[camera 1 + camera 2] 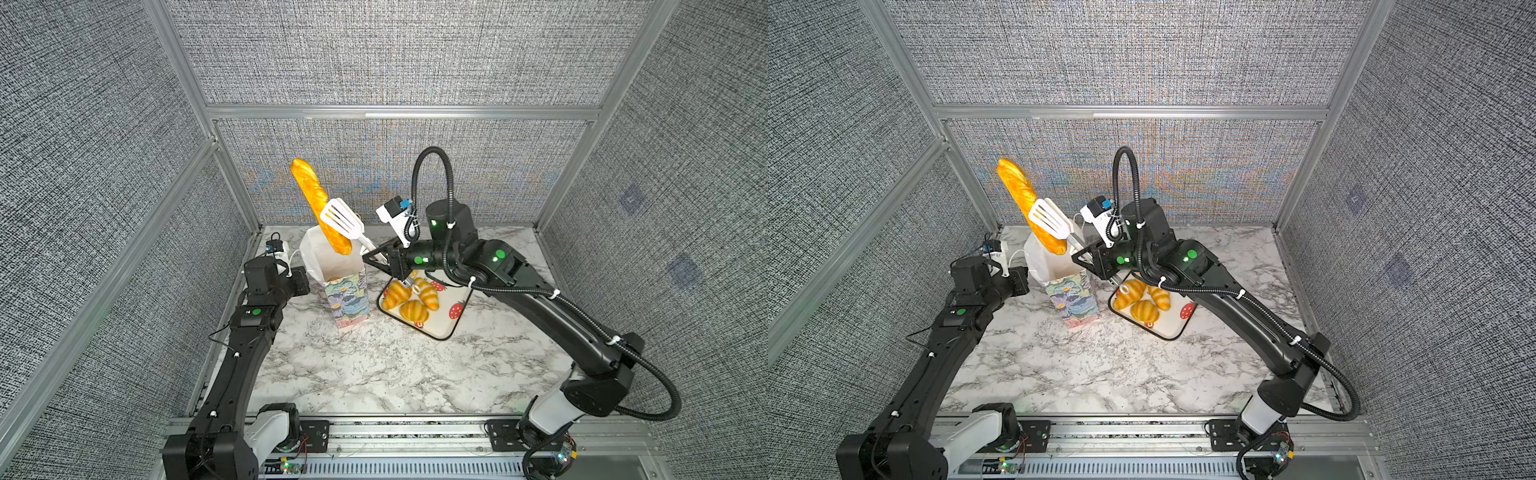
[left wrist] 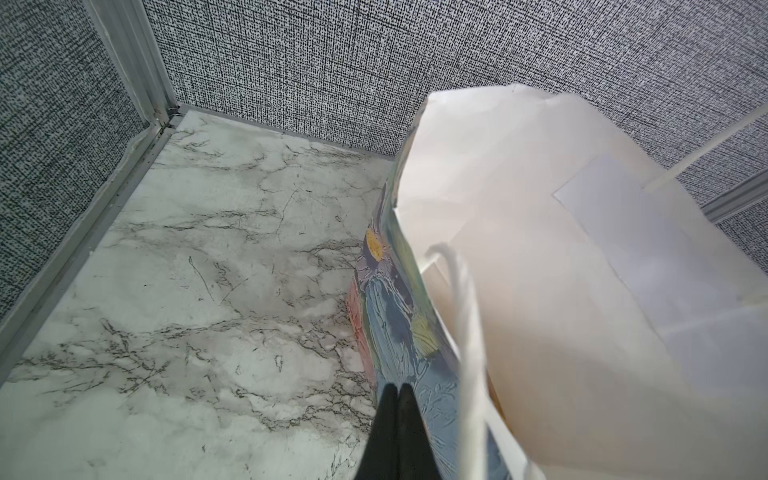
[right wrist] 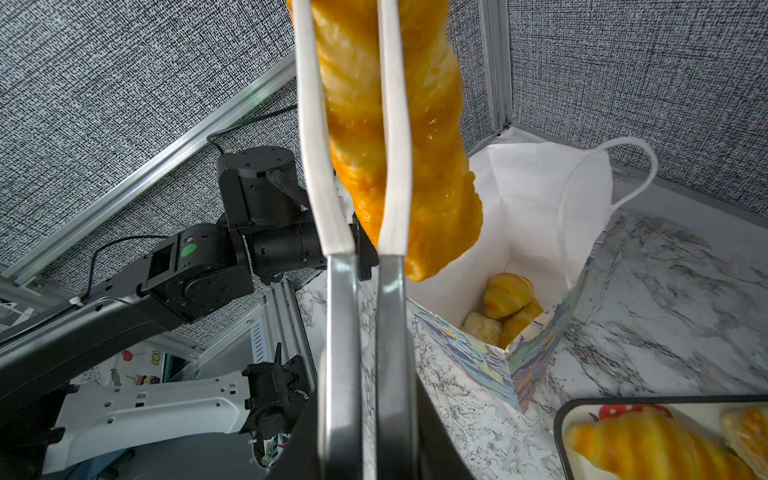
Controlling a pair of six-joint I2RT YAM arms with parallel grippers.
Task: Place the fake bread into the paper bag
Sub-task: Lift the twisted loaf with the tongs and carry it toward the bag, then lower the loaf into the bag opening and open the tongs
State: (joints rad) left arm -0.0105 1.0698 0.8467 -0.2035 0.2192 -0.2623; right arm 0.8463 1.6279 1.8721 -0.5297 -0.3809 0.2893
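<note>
fake baguette [image 1: 311, 189] | clamped in tongs [image 1: 341, 218] | beyond right gripper [image 1: 374, 258] | over paper bag [image 1: 349, 301]

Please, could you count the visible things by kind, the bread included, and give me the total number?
Paper bag: 1
Tray: 1
Tongs: 1
Baguette, held in the Tongs above the Paper bag: 1
Croissants on the Tray: 3
Bread pieces seen inside the Paper bag: 3 (more may be hidden)
Total: 10

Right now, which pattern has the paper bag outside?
The paper bag shows painted blue, green, pink flowers; clearest in a top view.
</note>
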